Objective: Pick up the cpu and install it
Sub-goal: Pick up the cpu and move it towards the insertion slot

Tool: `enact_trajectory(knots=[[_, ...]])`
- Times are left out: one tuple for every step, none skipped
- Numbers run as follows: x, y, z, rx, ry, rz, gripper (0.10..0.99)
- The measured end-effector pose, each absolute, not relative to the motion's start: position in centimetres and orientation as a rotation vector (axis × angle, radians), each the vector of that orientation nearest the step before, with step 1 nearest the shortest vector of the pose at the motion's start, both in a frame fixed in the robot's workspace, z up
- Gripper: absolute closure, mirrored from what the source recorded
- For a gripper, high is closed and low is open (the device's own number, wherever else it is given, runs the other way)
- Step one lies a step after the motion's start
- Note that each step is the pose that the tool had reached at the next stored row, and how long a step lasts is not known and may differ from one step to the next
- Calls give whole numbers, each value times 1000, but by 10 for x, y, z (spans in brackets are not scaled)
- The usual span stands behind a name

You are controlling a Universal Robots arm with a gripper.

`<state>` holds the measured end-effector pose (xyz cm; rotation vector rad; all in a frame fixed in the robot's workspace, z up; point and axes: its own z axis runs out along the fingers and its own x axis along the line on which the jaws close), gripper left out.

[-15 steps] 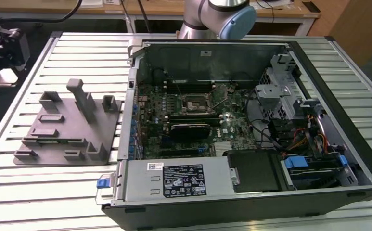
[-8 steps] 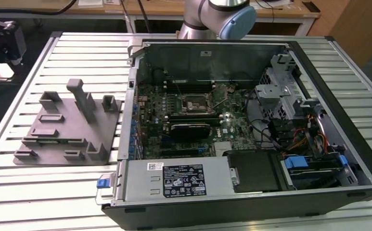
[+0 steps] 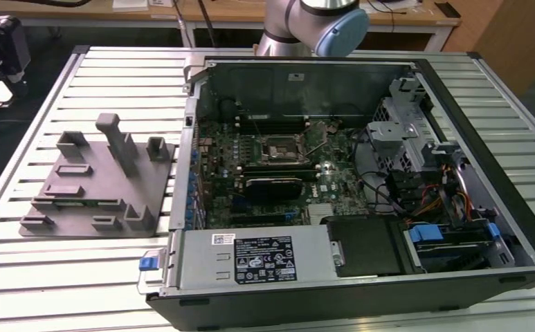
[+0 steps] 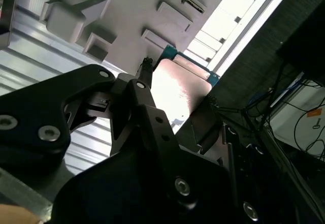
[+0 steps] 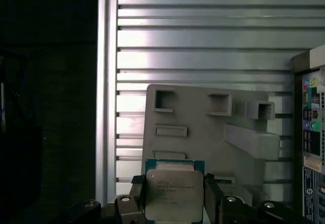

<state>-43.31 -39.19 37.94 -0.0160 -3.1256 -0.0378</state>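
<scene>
Hand (image 5: 174,202) (cpu (image 5: 174,189) between its fingers (image 4: 144,112)) aloft over grey fixture plate (image 5: 195,113)

We hold the cpu (image 4: 181,89) in the gripper (image 4: 177,84), above the slatted metal table (image 4: 30,61).

Its 2 black fingers (image 4: 143,99) press on opposite edges of the chip, and we see its shiny silver top glaring in the light, with a thin teal rim at 1 corner. Past it the grey fixture plate (image 4: 137,5) lies flat on the table, its raised blocks and slots towards us, 1 side near the table's edge. Beyond that edge we see dark floor and loose cables (image 4: 304,117).
</scene>
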Motion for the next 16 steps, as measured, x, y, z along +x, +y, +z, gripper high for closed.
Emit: enact_trajectory(knots=[[-433, -392, 382, -16, -3126, -38, 537], [-433, -392, 384, -16, -3126, -38, 537], [-433, -392, 386, -16, -3126, -38, 537], [-433, -392, 388, -16, -3126, -38, 537], [-433, -392, 390, -16, -3126, -38, 537], [-433, -392, 392, -16, -3126, -38, 537], [-433, -392, 395, -16, -3126, -38, 537], [-433, -392, 397, -16, -3126, -38, 537], [-433, -392, 399, -16, -3126, -38, 537], [-433, -392, 401, -16, -3126, -38, 537], [-433, -392, 404, -16, -3126, -38, 537], [-433, -392, 406, -16, -3126, -38, 537], [-433, -392, 408, -16, -3126, -38, 537], [-433, -392, 410, -16, -3126, -38, 537], [-433, -392, 411, -16, -3126, -38, 537], [-433, -392, 411, -16, -3126, -38, 537]])
